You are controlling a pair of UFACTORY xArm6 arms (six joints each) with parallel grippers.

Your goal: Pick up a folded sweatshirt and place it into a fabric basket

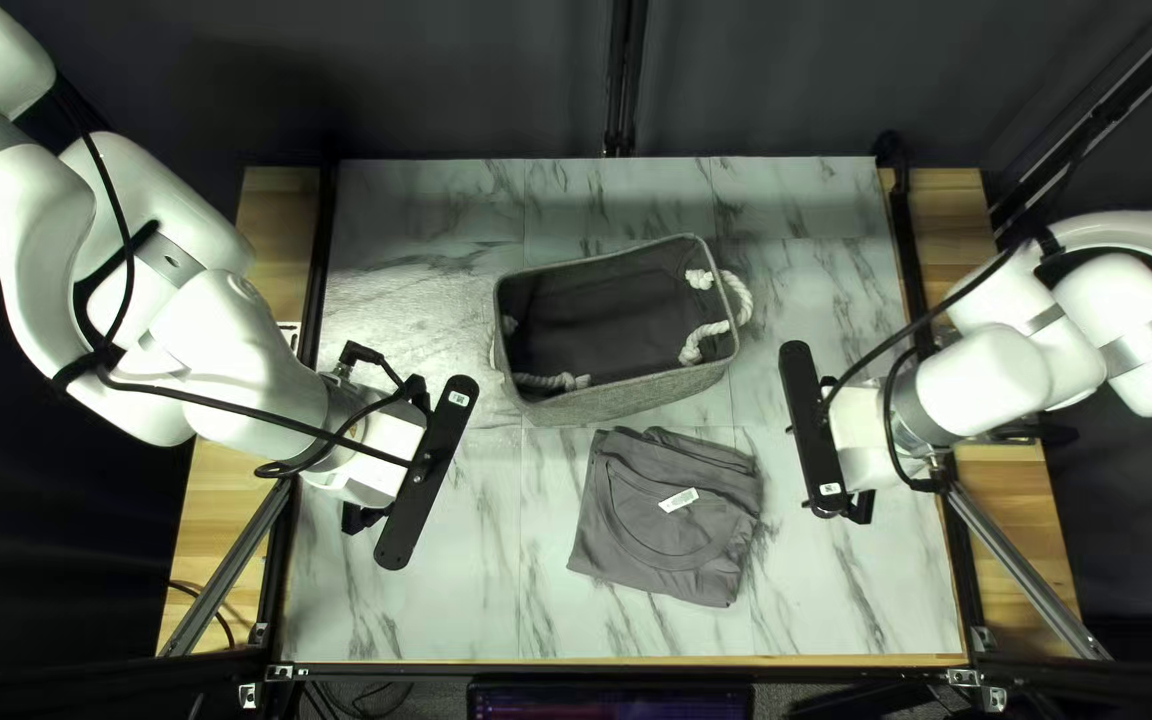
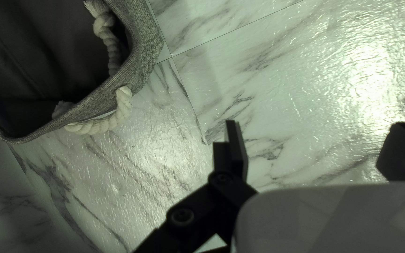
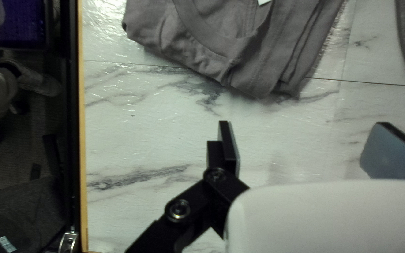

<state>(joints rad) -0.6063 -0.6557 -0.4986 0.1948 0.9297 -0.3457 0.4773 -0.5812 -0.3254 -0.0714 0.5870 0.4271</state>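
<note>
In the top left view my left gripper (image 1: 390,438) is left of the grey fabric basket (image 1: 643,388), and my right gripper (image 1: 859,430) is right of the folded grey sweatshirt (image 1: 656,534). The sweatshirt lies flat below the basket, a white tag on it. The basket stands upright with white rope handles and a dark interior. In the left wrist view my left gripper (image 2: 317,136) is open with bare table between its fingers, the basket (image 2: 145,47) off to one side. The right wrist view shows my right gripper (image 3: 301,136) open, the sweatshirt (image 3: 202,51) ahead, not touched.
A wooden strip (image 3: 83,140) edges the table's near side in the right wrist view, with a screen (image 3: 22,23) beyond it. Bare marble-patterned table (image 1: 430,267) lies left of the basket. Dark rails run along both table sides.
</note>
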